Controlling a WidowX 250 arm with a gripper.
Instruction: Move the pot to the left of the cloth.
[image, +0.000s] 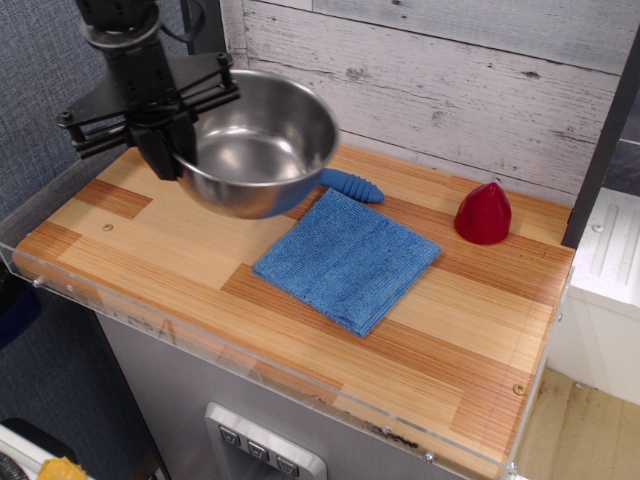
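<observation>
The pot is a shiny steel bowl with a rolled rim, held in the air above the wooden table's left half. My gripper is shut on the pot's left rim, its black fingers straddling the wall. The cloth, a blue folded towel, lies flat at the table's middle. The pot hangs above and to the left of the cloth, overlapping only its far left corner in view.
A blue ribbed spoon handle sticks out from behind the pot, beyond the cloth. A red cone-shaped object stands at the back right. A clear plastic lip runs along the table's front edge. A grey wall panel borders the left side.
</observation>
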